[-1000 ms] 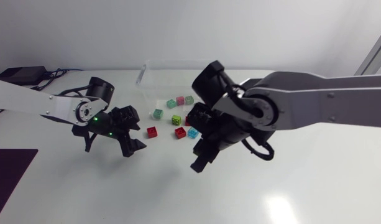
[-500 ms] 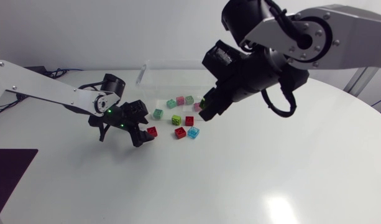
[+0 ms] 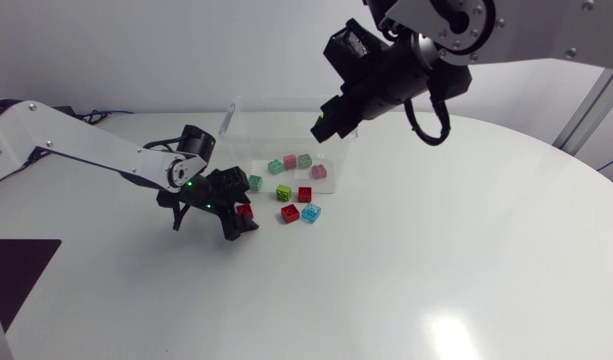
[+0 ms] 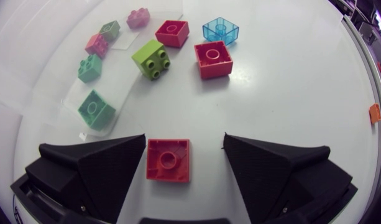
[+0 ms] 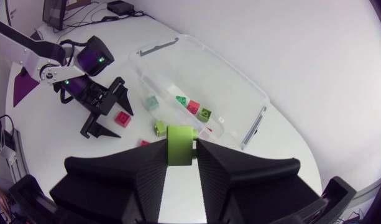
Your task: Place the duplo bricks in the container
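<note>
Since 1 s ago our left gripper point(image 4: 184, 149) slid right to straddle a red brick point(image 4: 168, 160), fingers wide & not touching it. The right gripper point(image 5: 180, 149) rose to upper centre, clamped on a lime brick point(image 5: 179, 138) by the clear container point(image 3: 229, 118). Approx 4 small bricks point(image 3: 290, 161) seem inside already, w/ 5 loose bricks point(image 3: 284, 192) mid-frame, so under half done.

From above, the right arm's black wedge-fingered gripper point(image 3: 324, 126) screens a corner of the clear plastic container point(image 3: 229, 118); its lime-green brick point(image 5: 179, 140) shows only in part.
</note>
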`<state>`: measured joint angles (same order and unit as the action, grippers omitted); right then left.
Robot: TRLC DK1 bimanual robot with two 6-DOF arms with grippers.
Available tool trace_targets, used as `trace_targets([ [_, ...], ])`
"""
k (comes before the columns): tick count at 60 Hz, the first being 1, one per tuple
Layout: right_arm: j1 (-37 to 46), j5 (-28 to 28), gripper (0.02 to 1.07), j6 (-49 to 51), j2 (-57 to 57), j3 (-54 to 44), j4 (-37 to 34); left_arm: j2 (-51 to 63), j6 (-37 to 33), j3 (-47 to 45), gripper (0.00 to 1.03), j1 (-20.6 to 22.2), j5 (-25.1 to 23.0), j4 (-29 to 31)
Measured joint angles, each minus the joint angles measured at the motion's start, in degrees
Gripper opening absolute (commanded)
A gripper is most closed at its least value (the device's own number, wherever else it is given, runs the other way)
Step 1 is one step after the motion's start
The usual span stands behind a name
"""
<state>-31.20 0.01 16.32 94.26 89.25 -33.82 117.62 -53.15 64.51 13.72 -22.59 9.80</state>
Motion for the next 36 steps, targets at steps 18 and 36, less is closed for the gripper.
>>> trace_targets([
  [18,2.8,-0.9,0.34,0.0,6.5,6.4,1.2,0.6,0.0,-0.1,0.2,0.8,-2.1,-0.6],
  [36,5.0,-1.3,0.35,0.0,13.1,13.2,2.6,-4.5,0.0,-6.1,0.19,0.2,-2.8,-0.6],
])
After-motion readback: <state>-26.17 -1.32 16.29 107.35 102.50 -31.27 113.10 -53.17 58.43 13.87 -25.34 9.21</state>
